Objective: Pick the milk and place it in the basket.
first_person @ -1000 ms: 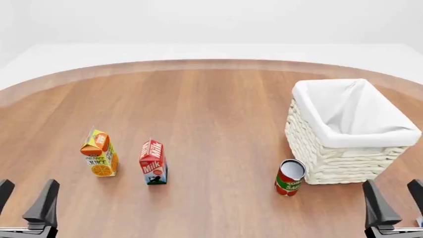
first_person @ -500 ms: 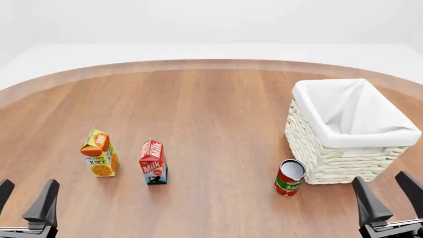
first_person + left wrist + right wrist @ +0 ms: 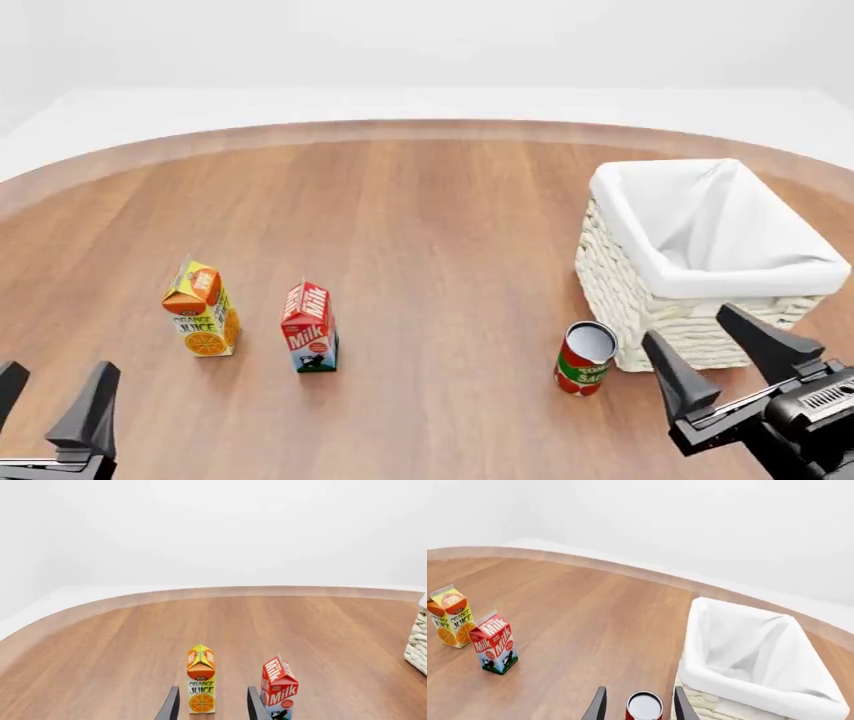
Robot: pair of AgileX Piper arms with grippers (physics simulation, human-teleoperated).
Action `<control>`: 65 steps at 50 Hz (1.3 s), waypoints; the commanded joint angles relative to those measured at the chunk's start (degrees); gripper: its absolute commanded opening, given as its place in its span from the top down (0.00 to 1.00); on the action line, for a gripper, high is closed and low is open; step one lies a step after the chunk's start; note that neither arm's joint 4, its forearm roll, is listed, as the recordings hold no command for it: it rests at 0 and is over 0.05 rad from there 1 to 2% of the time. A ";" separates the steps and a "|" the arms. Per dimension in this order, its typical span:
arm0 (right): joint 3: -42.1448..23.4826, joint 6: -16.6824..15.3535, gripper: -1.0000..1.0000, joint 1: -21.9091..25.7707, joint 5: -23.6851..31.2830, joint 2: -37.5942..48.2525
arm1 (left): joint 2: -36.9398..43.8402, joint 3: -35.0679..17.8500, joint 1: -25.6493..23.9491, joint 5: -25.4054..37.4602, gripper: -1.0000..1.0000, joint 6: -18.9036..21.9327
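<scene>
The left gripper (image 3: 51,410), black with two tapered fingers, sits at the near edge of the round brown wooden table (image 3: 427,220), fingers spread apart and holding nothing. It is nearer than the milk carton and to the left of it, well apart from it. The right gripper (image 3: 718,358), also black, is raised above the table far to the right of the milk carton; its fingers are spread and hold nothing. In the front view it overlaps the near wall of the basket.

The small red cylindrical can (image 3: 585,357), with a pale lid and a green band, stands upright to the right of the milk carton, just beside the near left corner of the basket.

The milk (image 3: 308,327), a small gable-top carton with a red top, white "Milk" lettering and a white and blue-green base, stands upright on the table, clear of both grippers. The orange-and-yellow gable-top juice carton (image 3: 200,309) stands upright just to its left, apart from it.

The basket (image 3: 627,285), a large rectangular white woven wicker one with white cloth lining, stands far to the right of the milk carton and slightly farther back. No object shows inside it.
</scene>
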 commanded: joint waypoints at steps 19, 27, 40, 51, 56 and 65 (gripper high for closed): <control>-14.34 -1.41 0.00 12.82 -0.45 20.66 | 0.00 0.00 0.00 0.00 0.00 0.00; -19.42 -2.04 0.00 14.97 1.59 25.62 | 0.00 0.00 0.00 0.00 0.00 0.00; -26.23 0.17 0.00 17.28 6.81 29.02 | 0.00 0.00 0.00 0.00 0.00 0.00; -30.52 1.01 0.00 17.12 9.65 35.19 | 0.00 0.00 0.00 0.00 0.00 0.00; -33.07 2.12 0.00 16.64 12.24 36.27 | 0.00 0.00 0.00 0.00 0.00 0.00; -37.47 5.49 0.00 16.89 16.45 40.23 | 0.00 0.00 0.00 0.00 0.00 0.00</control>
